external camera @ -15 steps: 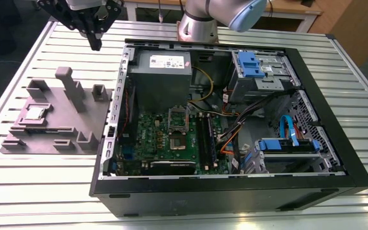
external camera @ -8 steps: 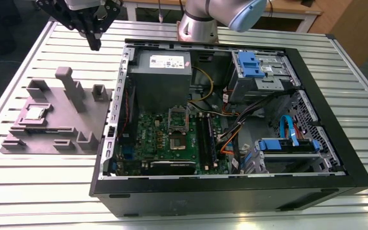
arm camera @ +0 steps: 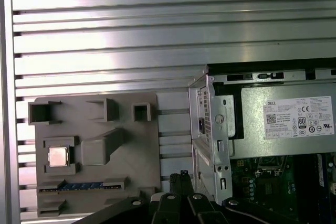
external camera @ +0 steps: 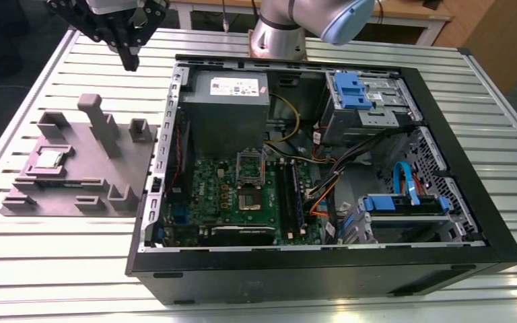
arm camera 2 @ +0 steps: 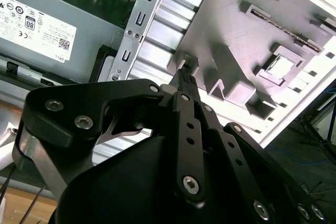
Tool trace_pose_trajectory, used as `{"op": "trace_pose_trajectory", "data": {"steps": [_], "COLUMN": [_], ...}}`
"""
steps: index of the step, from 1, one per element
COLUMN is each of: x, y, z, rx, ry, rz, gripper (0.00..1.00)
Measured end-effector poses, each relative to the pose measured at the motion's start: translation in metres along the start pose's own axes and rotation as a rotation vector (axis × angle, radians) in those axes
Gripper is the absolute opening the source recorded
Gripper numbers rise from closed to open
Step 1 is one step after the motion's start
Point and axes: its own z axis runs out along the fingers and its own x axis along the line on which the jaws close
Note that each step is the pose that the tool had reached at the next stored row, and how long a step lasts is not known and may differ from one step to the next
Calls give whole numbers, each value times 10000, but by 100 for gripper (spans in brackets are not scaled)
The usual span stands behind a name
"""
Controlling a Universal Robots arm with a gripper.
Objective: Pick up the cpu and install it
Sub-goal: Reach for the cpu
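Black gripper (arm camera 2: pixel 186 78) linkages crowd the second wrist view, the fingers pinched together on nothing. It hangs over the slatted aluminium table (external camera: pixel 25 87), near a corner of the open computer case (external camera: pixel 330 269) and beside the grey block tray (external camera: pixel 92 171). Well apart from it, the cpu (external camera: pixel 50 159) lies flat in a square recess of that tray. The green motherboard (external camera: pixel 231 195) lies inside the case.
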Motion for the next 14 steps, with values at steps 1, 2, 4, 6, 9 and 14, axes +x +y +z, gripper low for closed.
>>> {"op": "trace_pose_trajectory", "data": {"steps": [1, 2, 4, 6, 9, 14], "x": [2, 4, 12, 20, 26, 35], "y": [0, 0, -1, -2, -2, -3], "z": [0, 0, 0, 0, 1, 0], "rx": [0, 0, 0, 0, 0, 0], "ry": [0, 0, 0, 0, -1, 0], "rz": [0, 0, 0, 0, 0, 0], "gripper": [10, 10, 10, 10, 10, 10]}}
